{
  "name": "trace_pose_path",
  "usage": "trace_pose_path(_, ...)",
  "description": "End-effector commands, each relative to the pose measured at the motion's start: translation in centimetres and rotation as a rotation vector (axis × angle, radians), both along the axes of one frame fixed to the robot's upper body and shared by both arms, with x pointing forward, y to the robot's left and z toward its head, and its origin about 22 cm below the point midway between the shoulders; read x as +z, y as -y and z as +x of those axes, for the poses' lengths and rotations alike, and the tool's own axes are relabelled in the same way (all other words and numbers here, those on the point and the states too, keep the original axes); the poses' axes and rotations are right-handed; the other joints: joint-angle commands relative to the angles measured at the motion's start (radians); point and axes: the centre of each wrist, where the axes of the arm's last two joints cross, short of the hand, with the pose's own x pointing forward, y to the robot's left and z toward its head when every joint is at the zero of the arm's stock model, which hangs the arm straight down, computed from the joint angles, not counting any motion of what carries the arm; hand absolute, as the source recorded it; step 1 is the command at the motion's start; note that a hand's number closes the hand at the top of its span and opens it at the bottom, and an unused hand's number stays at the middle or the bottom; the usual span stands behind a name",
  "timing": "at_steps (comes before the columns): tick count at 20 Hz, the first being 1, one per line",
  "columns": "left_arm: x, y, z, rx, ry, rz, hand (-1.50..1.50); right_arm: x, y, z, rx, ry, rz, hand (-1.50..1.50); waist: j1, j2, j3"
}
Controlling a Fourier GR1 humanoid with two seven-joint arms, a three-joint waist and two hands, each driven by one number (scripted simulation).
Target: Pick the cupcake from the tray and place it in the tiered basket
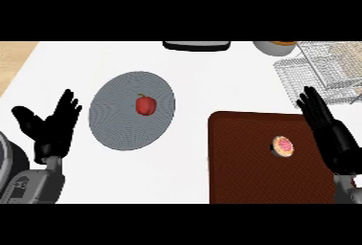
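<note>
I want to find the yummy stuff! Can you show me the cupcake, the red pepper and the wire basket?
cupcake (283,146), head view, on its pink frosted top.
red pepper (145,105), head view, on the middle of its body.
wire basket (332,72), head view, on its wire side.

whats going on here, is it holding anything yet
Not yet. The cupcake sits untouched on the brown tray. The right robot hand is open beside it, over the tray's right edge, with the wire tiered basket just beyond. The left robot hand rests open at the left edge. A red pepper lies on a grey plate.
</note>
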Motion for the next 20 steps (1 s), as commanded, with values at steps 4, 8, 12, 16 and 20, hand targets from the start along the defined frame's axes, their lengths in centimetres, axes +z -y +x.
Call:
trace_pose_path(4,1.8,-1.8,-0.3,-0.057,0.131,0.314,0.0,0.3,3.2,-1.0,-0.264,0.028,0.156,1.5,-0.047,0.016,0.021)
trace_pose_path(8,3.1,-2.5,-0.1,-0.082,0.151,0.386,0.0,-3.9,9.6,-5.1,-0.726,-0.241,-0.146,1.5,-0.095,0.048,0.008)
trace_pose_path(12,1.9,-1.6,-1.4,-0.138,0.139,0.422,0.0,-5.8,6.3,-6.7,-1.037,-0.205,-0.005,-1.5,-0.051,0.017,0.016)
trace_pose_path(16,1.9,-0.5,-1.9,-0.14,0.173,0.445,0.0,-0.9,3.8,-9.5,-0.985,-0.189,-0.047,-1.5,-0.037,0.017,0.016)
trace_pose_path(20,1.9,-1.0,-1.3,-0.162,0.139,0.44,0.0,2.6,5.4,-9.5,-0.765,-0.379,-0.264,-1.5,-0.026,0.023,0.013)
